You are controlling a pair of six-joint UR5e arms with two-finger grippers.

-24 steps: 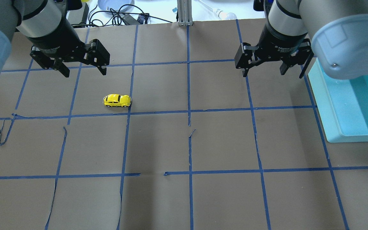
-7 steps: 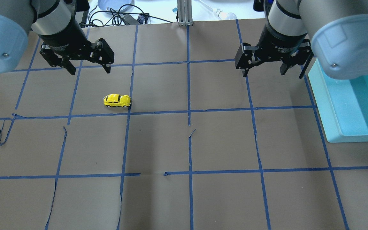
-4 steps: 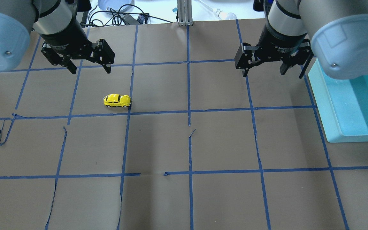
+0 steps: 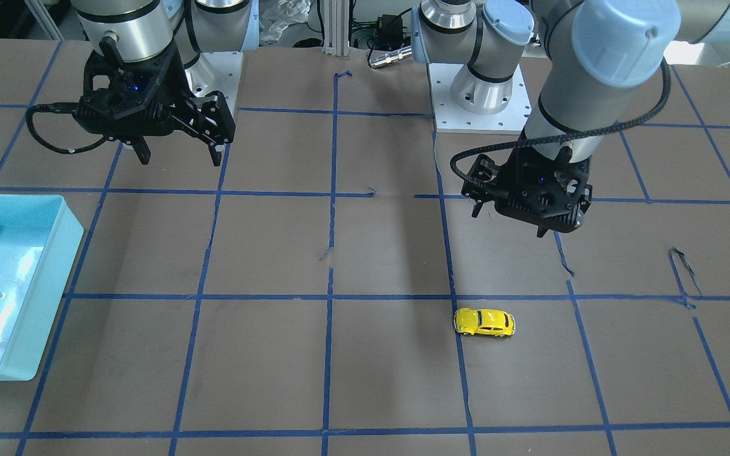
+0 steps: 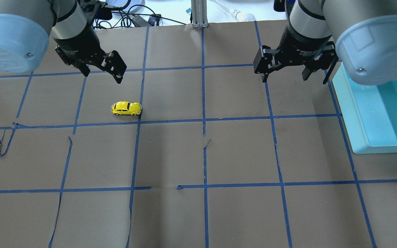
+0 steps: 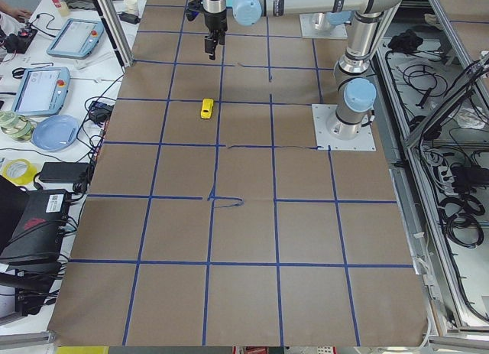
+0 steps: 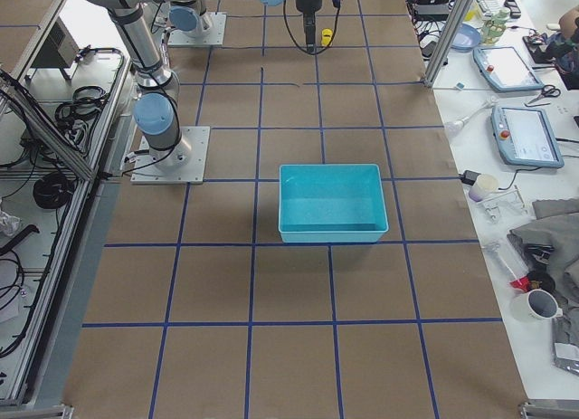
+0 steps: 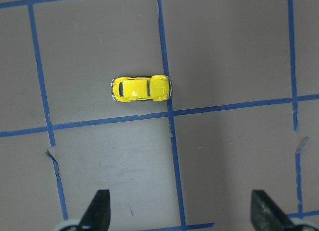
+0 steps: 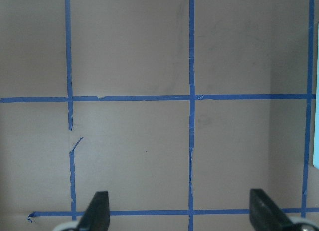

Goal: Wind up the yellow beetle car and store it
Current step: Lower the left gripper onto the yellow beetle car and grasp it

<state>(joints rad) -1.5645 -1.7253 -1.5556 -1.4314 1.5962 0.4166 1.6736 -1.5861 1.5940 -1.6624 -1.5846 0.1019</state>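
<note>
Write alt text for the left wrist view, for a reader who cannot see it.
A small yellow car stands on brown paper with a grid of blue tape, one end over a tape line. The open left gripper shows at the bottom edge, not touching the car.

Left tool point(image 5: 103, 78), right tool point(image 5: 293, 80): raised, fingers spread.

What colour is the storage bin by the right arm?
Light turquoise blue. The bin shows best, and whole, in the exterior right view.
</note>
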